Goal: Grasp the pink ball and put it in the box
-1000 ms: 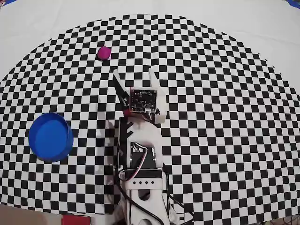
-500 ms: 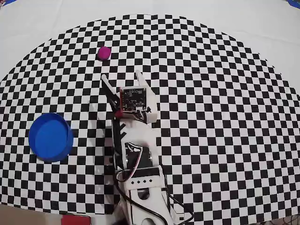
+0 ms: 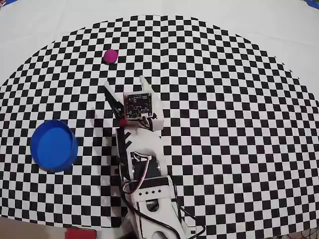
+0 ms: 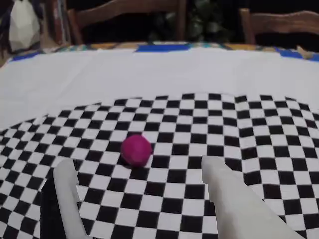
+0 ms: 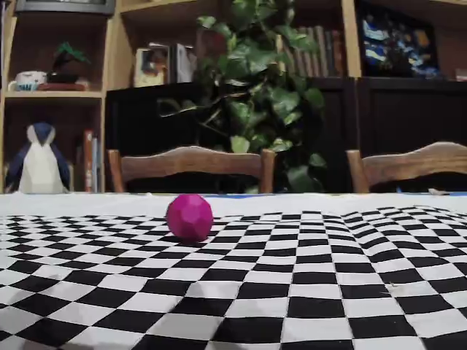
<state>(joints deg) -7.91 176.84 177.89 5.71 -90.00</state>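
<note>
Claw [image 3: 124,83] of mine spread wide and empty, short of the pink ball [image 3: 110,56].

Pink ball [image 4: 136,149] rests on the checkered mat [image 3: 224,99], apart from my two fingers [image 4: 227,199] and ahead of the gap between them in the wrist view. Seen from overhead, it lies up and to the left of my claw, near the mat's far edge. Box [image 3: 54,145] sits well apart at the mat's left side, below the ball. From the low fixed view, the ball [image 5: 190,216] stands alone before wooden chairs [image 5: 191,166] and a leafy plant [image 5: 255,87].
</note>
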